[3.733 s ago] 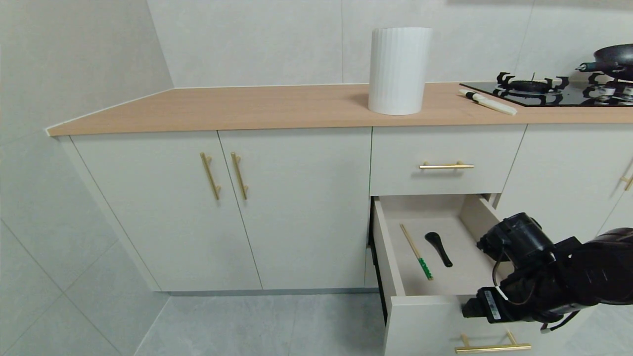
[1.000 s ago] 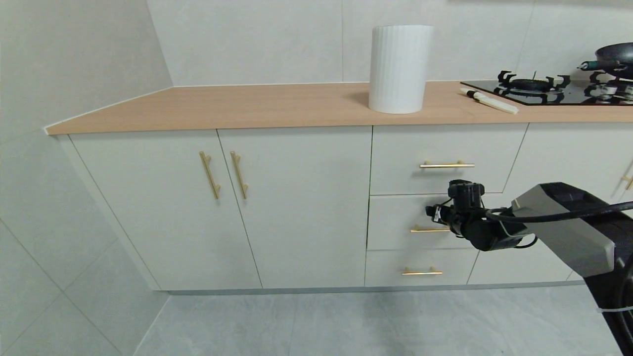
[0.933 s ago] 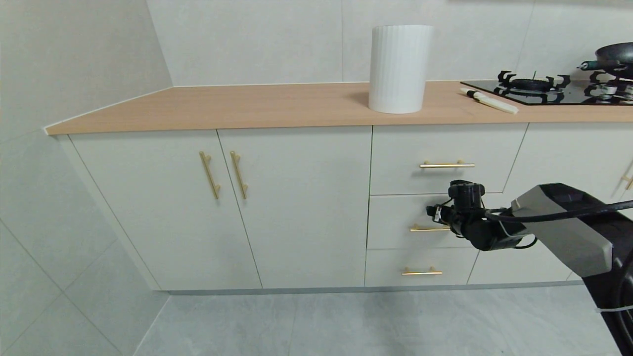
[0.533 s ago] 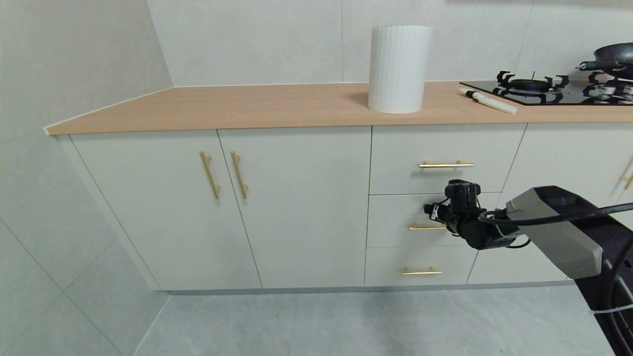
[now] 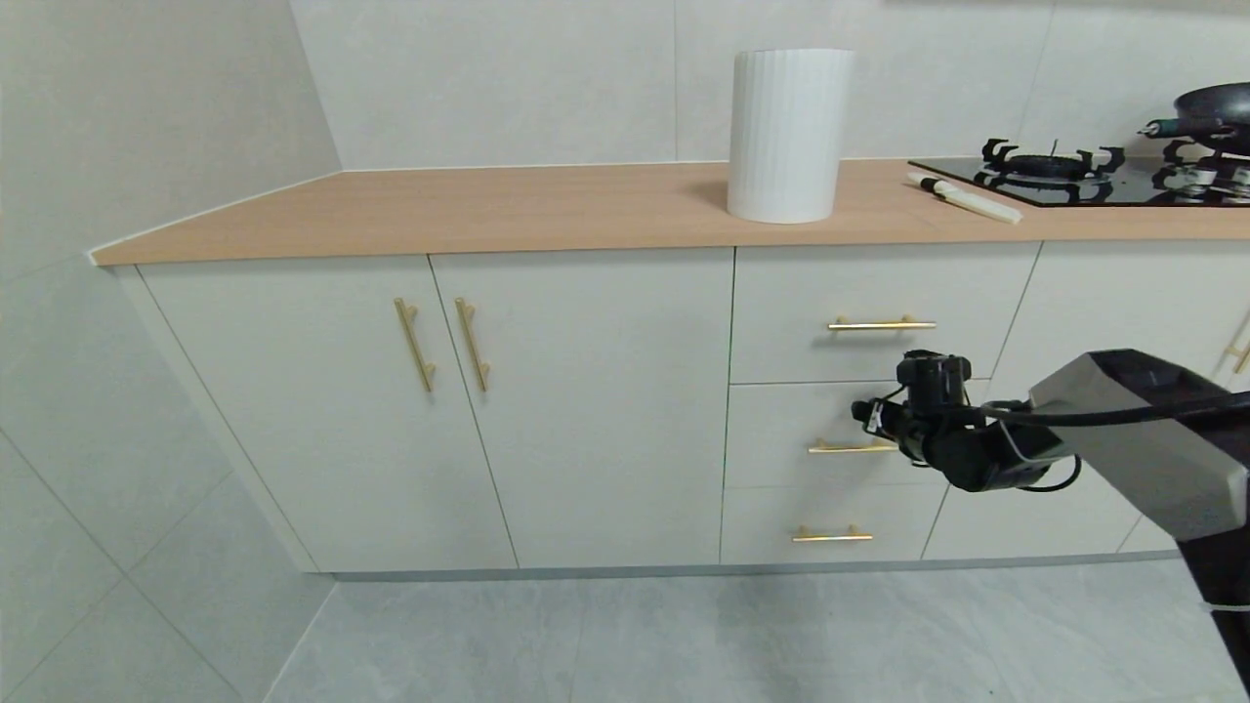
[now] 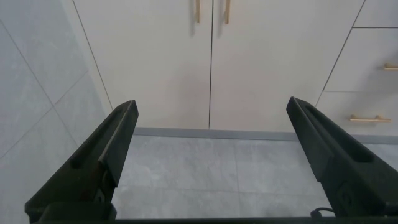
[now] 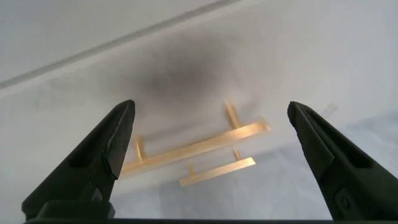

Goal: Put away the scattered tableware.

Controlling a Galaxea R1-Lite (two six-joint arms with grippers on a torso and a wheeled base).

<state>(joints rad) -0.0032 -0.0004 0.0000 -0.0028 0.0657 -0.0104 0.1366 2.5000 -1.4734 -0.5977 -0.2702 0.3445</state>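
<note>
A: Middle drawer (image 5: 771,430) is sitting shut under the tabletop (image 5: 508,210).

B: Right claw (image 7: 208,109) is hovering spread just in front of its handle (image 7: 199,148), gripping nothing. Left claw (image 6: 211,109) is likewise spread and empty, facing the cabinets.

A: One pale utensil (image 5: 964,199) is lying on the tabletop beside the stove (image 5: 1045,166). Judging: be backing straight off so nothing is snagging the handle, then be closing across the utensil's width.

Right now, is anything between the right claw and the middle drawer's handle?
Nothing visible does. The right claw is open and faces the gold handle of the shut middle drawer, with only a bare gap between them.
</note>
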